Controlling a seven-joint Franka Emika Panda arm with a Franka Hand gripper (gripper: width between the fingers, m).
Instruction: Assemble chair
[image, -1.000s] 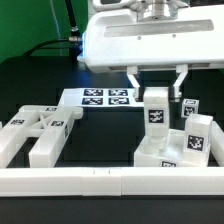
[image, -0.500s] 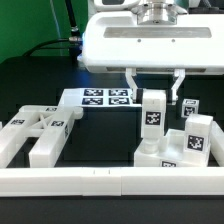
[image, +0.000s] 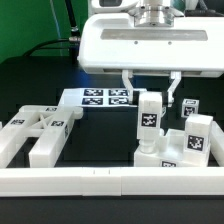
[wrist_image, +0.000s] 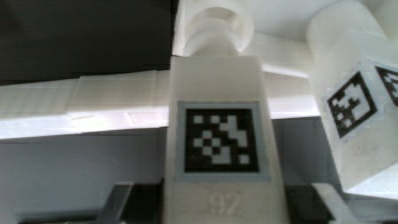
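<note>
- Gripping the leg bar (image: 150, 120) in the pincer (image: 151, 93); jaws drawn in narrow and closed on the bar's upper end, one on each side
- Holding that bar upright, just past centre toward three o'clock in the exterior view; black-and-white tag on its near face, square to the camera
- Meeting the white block (image: 158, 158) down at five o'clock with the bar's lower end; cannot tell whether seated in it or only touching
- Just beside the bar, at three o'clock of it, a tagged block (image: 196, 138), slightly tilted; behind that, toward two o'clock, a small tagged piece (image: 190, 106)
- Over at eight o'clock, well apart from the bar, a single white frame of two joined bars (image: 35, 135) lying flat on the dark worktop (image: 40, 85); tags facing up on it
- Near centre, toward eleven o'clock, the marker board (image: 100, 97) flat on the worktop; partly hidden behind the pincer and the bar
- Along six o'clock, the long border rail (image: 100, 182) running right across the front of the exterior view
- Up close in the wrist view now: the leg bar (wrist_image: 217, 120) filling the middle, tag dead centre on its face, rounded tip at the far end
- Flanking the bar at its near end, dark fingers (wrist_image: 111, 198) on either side, no gap showing between them and the bar
- Close beside the bar in that same view, another tagged white part (wrist_image: 356, 90); touching or just apart, cannot tell
</note>
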